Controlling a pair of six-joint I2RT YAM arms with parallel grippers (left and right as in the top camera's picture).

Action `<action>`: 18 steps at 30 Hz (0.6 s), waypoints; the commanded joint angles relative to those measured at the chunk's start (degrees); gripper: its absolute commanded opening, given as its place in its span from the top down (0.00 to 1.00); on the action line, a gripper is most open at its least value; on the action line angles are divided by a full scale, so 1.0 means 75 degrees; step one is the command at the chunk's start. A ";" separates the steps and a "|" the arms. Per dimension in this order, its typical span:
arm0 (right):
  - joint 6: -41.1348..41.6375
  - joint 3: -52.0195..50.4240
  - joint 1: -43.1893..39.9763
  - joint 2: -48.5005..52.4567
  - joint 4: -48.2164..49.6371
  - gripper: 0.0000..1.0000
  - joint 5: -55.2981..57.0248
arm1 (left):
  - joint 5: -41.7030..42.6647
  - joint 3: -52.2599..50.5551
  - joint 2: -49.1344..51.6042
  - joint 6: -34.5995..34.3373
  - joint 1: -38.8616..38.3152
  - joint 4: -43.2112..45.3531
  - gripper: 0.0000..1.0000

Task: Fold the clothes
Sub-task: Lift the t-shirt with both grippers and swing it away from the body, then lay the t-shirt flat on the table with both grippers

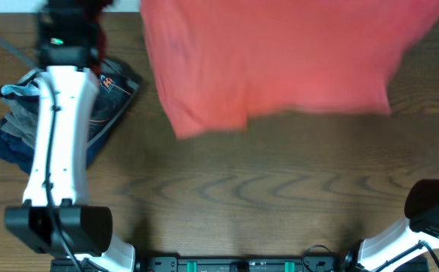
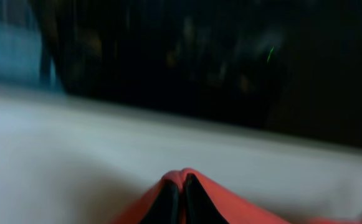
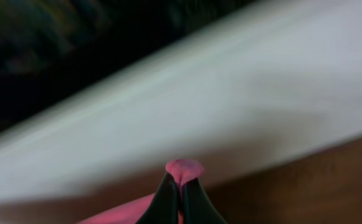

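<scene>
Opening step of the fold, the spread-out. The coral-red T-shirt (image 1: 279, 60) is raised off the surface (image 1: 242, 189) and hangs, motion-blurred, across the far centre and right of the overhead view. Its lower hem is above bare wood, and no lettering shows on the visible side. The left hand (image 2: 181, 185) is closed narrow, with a ridge of red cloth pinched between its fingers. The right hand (image 3: 181, 183) likewise nips a small tuft of the same cloth. By judgement, the next move calls for both hands to draw apart until the cloth is taut, then lower together so that the shirt lies flat on the near wood. The stack of folded garments (image 1: 15, 128) and the black garment (image 1: 117, 87) with orange lines lie at the left, under and beside the left arm (image 1: 60, 128). A trailing left edge could drag across them.
</scene>
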 commanded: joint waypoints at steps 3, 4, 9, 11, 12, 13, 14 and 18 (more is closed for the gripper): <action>0.0452 0.1020 -0.0405 -0.0621 -0.0624 0.99 0.0122 | 0.0478 0.1416 -0.0312 -0.0562 0.0321 -0.0691 0.94; 0.0289 0.1049 -0.0417 -0.0627 -0.0973 0.99 0.0128 | 0.0778 0.1463 -0.0321 -0.0562 0.0321 -0.1189 0.94; -0.0565 0.0918 -0.0440 -0.0568 -0.3468 0.99 0.1530 | 0.1766 0.1425 -0.0245 -0.0224 0.0187 -0.4741 0.94; -0.0778 0.0667 -0.0408 -0.0437 -0.4564 0.99 0.2722 | 0.1798 0.1300 -0.0143 0.0370 0.0026 -0.6630 0.94; -0.0772 0.0565 -0.0399 -0.0405 -0.4803 0.99 0.3031 | 0.1795 0.1221 -0.0105 0.0618 -0.0047 -0.7201 0.94; -0.0769 0.0312 -0.0399 -0.0335 -0.5187 0.99 0.3526 | 0.1795 0.1061 -0.0041 0.0965 -0.0169 -0.7965 0.94; -0.0766 0.0122 -0.0399 -0.0303 -0.5394 0.99 0.3783 | 0.1795 0.0941 0.0006 0.1166 -0.0256 -0.8376 0.94; -0.0766 -0.1411 -0.0414 -0.0268 -0.5936 0.99 0.4395 | 0.1789 -0.0125 0.0251 0.2017 -0.0761 -0.9981 0.94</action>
